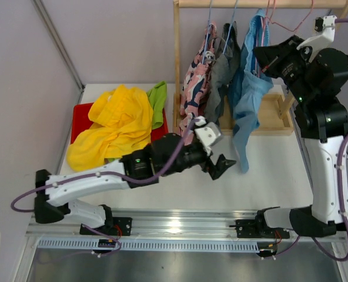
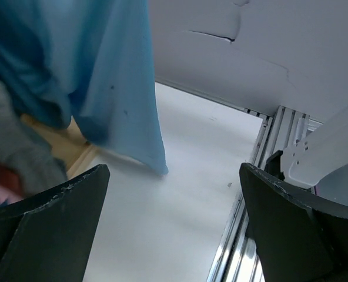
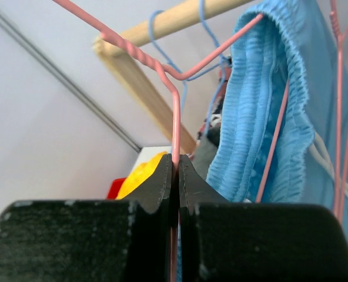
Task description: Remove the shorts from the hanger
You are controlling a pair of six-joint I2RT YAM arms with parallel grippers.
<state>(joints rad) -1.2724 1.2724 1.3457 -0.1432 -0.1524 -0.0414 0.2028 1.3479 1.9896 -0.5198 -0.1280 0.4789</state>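
Right end effector [image 3: 175, 170]: pinched shut on pink hanger [image 3: 175, 111], likely steadying it.
Left end effector [image 2: 174, 217]: stood wide near light blue shorts [image 2: 103, 88], apparently ready to tug.

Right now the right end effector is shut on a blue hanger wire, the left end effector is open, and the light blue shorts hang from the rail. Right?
One slip: the right end effector is shut on a pink hanger wire, not blue; the right wrist view shows it. The left end effector is open and the light blue shorts hang from the rail.
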